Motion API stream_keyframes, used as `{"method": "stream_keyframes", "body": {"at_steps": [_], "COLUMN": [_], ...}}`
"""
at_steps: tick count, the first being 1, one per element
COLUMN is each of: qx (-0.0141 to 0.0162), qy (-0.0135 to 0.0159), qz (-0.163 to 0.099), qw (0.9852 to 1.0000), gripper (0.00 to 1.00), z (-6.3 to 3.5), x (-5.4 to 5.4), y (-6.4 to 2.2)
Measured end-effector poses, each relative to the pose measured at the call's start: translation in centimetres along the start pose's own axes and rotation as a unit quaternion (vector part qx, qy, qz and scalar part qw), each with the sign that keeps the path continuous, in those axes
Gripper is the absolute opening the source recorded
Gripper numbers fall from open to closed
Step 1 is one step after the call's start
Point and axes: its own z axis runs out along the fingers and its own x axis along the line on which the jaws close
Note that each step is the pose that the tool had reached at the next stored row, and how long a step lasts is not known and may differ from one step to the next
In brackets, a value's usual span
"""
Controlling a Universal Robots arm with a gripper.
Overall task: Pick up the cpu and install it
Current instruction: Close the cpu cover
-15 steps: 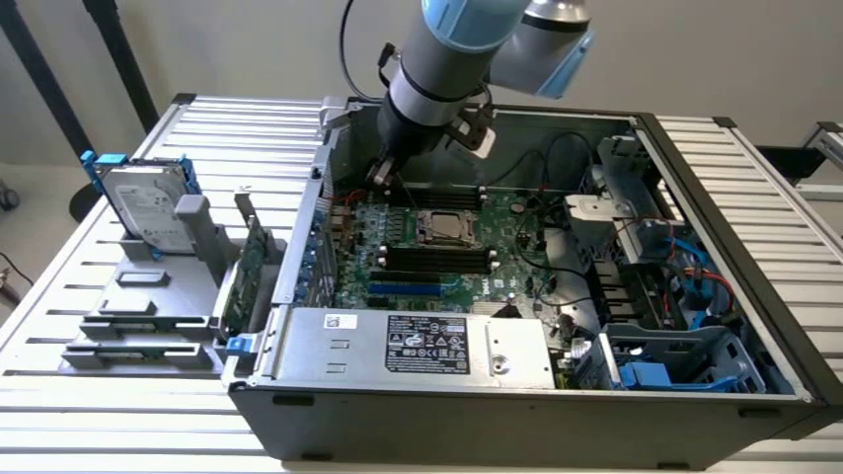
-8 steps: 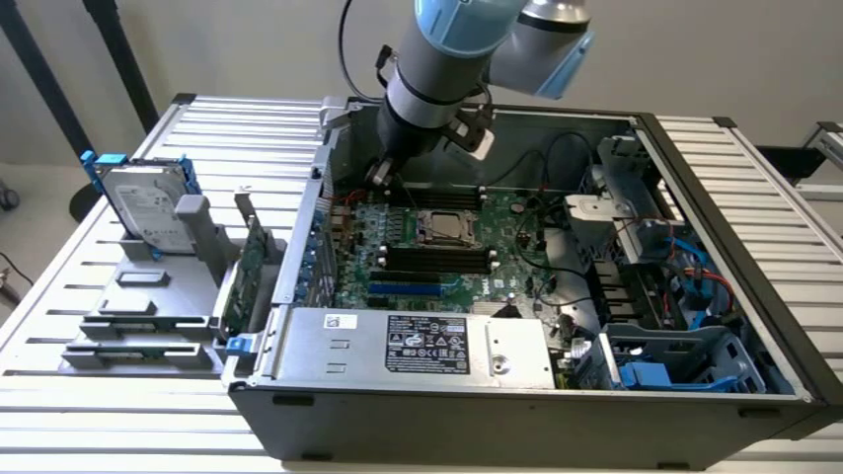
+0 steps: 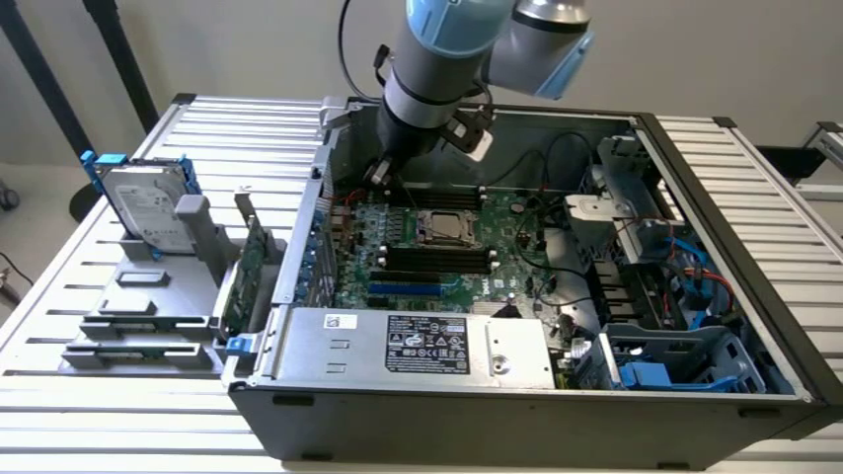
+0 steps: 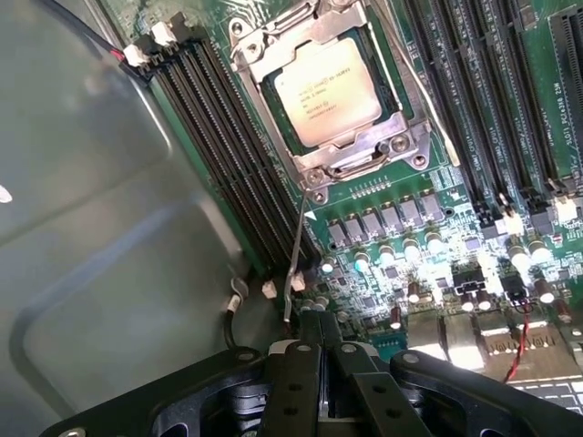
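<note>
Wrist view, tool (image 4: 319, 330) closed and empty, above motherboard (image 4: 401, 196), cpu (image 4: 328, 91) seated in socket (image 4: 364, 162)

From above, the way down to the cpu (image 3: 441, 227) and the motherboard (image 3: 507, 262) around it is free. The power supply (image 3: 409, 346) walls the side nearest the exterior camera; the drive cage (image 3: 630, 232) and black cables (image 3: 547, 232) crowd the exterior view's right. We see the arm (image 3: 435, 69) over the far corner, beside the case wall (image 4: 91, 228). A thin lever (image 4: 296, 246) juts out from the corner of the socket (image 4: 364, 159).
</note>
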Motion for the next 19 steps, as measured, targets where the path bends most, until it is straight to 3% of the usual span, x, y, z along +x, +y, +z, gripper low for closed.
{"method": "stream_keyframes", "body": {"at_steps": [6,12,19], "qx": [-0.0169,-0.0308,-0.0562], "qy": [0.0104,0.0182,0.0316], "qz": [0.004,0.004,-0.002], "qw": [0.9998,0.9994,0.9979], "gripper": [0.11,0.11,0.11], "z": [-0.18,-0.7,-0.88], "x": [0.1,0.25,0.3], "y": [-0.1,-0.3,-0.37]}}
